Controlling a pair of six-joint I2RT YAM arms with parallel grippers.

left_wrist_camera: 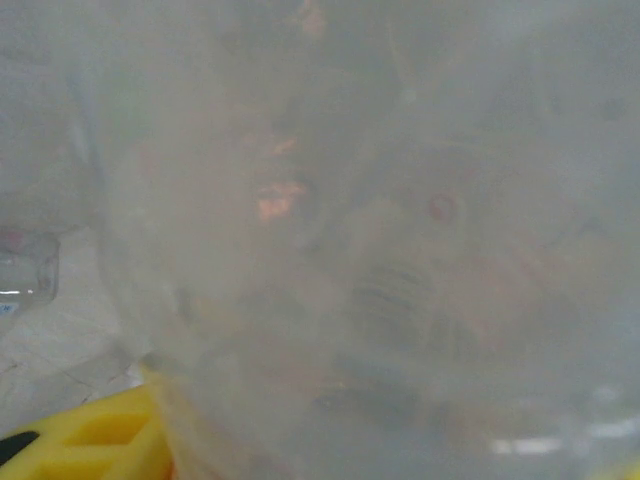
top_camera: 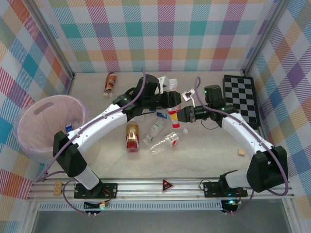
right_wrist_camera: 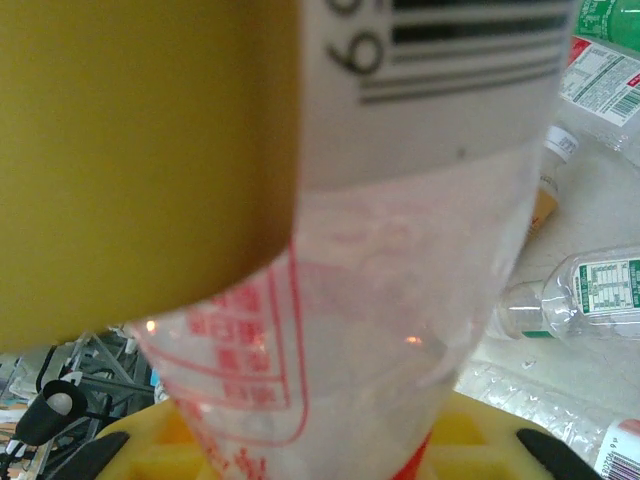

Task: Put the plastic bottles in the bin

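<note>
Mid-tabletop, right gripper (top_camera: 183,115) clamped a clear red-printed plastic bottle (right_wrist_camera: 400,300); left gripper (top_camera: 171,98) beside it, couldn't tell if gripping. Several loose clear bottles (top_camera: 165,141) lay outside round translucent pink bin (top_camera: 29,141) at left edge, most work left

Mid-table is jammed for us: left arm (top_camera: 112,119) and right arm (top_camera: 238,128) meet there. The right gripper (top_camera: 181,115) is clamped on a clear red-printed bottle (right_wrist_camera: 400,250), with loose bottles (top_camera: 154,132) lying just below. The bin (top_camera: 29,141) mouth is open from above, though the left arm runs just beside its rim. We get a free strip along the near rail, and on the right too, bar a small tan block (top_camera: 240,152). The checkerboard (top_camera: 240,99) blocks far right.
</note>
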